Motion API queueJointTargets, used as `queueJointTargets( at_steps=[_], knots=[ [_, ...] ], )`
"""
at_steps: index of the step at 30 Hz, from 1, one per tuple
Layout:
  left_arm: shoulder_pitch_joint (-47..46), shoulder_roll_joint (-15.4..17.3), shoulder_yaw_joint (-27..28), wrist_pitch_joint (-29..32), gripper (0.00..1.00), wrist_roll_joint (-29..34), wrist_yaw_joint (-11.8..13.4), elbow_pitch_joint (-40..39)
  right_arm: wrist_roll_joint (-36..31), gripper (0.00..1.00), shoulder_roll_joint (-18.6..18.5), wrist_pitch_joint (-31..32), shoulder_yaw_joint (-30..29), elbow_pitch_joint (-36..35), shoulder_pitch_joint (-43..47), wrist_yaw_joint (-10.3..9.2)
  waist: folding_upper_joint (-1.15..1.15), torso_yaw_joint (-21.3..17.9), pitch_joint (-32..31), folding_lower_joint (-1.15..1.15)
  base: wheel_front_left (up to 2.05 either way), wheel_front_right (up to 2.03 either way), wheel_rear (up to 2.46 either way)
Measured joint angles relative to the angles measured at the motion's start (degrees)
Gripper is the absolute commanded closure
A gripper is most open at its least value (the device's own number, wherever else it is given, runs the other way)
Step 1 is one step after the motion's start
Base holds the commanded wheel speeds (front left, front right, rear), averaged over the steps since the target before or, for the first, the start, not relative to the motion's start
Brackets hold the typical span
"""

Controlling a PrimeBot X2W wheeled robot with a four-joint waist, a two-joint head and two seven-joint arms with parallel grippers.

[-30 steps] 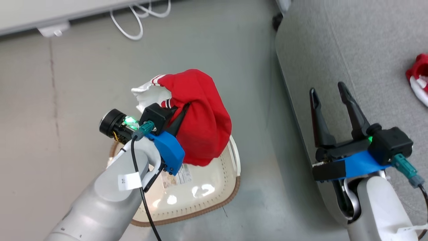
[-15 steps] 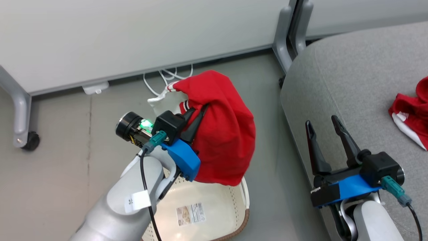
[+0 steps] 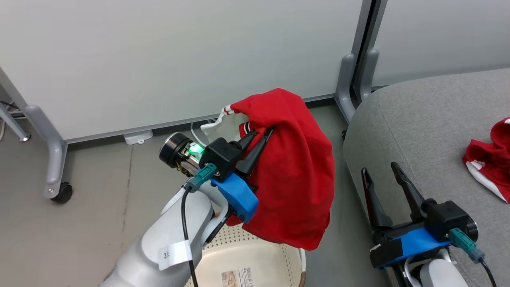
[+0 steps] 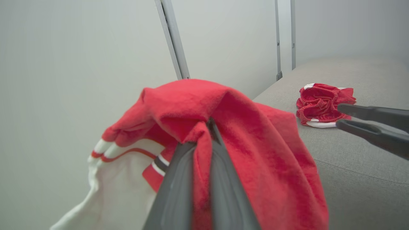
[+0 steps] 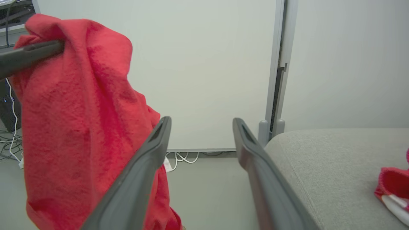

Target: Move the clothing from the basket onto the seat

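Left gripper (image 3: 263, 131) — clamped tight on a fold of the striped red garment (image 3: 295, 179), hanging free above the basket (image 3: 275, 259), clear of its rim. Further right, right gripper (image 3: 379, 168) — spread wide, holding nothing, just beside the edge of the seat (image 3: 418, 119). Farthest right, lying on the seat, the other red garment (image 3: 488, 159). Judged mid-carry: second piece up and out, not yet over the seat. Next, by this reading: hand the garment over, right gripper closing on the hanging cloth, then left gripper letting go.
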Motion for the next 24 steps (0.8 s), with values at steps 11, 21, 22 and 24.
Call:
queueJointTargets(
  at_steps=[11, 21, 22, 24],
  knots=[
    [0.0, 0.0, -1.6, 0.0, 1.0, -0.5, 0.0, -1.4, 0.4, 0.0, -0.8, 0.0, 3.8, 0.3, -1.8, 0.0, 0.0, 0.8, -0.5, 0.01, 0.0, 0.0, 0.0],
    [-0.1, -0.8, -4.0, 0.0, 1.0, -0.5, 0.0, -2.6, 1.2, 0.0, -3.1, 0.0, 12.2, 3.9, -8.3, 0.0, 0.0, 2.2, 0.1, 0.02, 0.0, 0.0, 0.0],
    [-0.1, -0.9, -4.3, 0.0, 1.0, -0.5, 0.0, -2.7, 1.2, 0.0, -3.3, 0.0, 13.0, 4.4, -8.9, 0.0, 0.0, 2.3, 0.2, 0.02, 0.0, 0.0, 0.0],
    [-0.2, -1.1, -5.1, 0.0, 1.0, -0.5, 0.0, -3.1, 1.4, 0.0, -3.8, 0.0, 14.4, 5.7, -10.1, 0.0, 0.0, 2.7, 0.4, 0.01, 0.0, 0.0, 0.0]
  ],
)
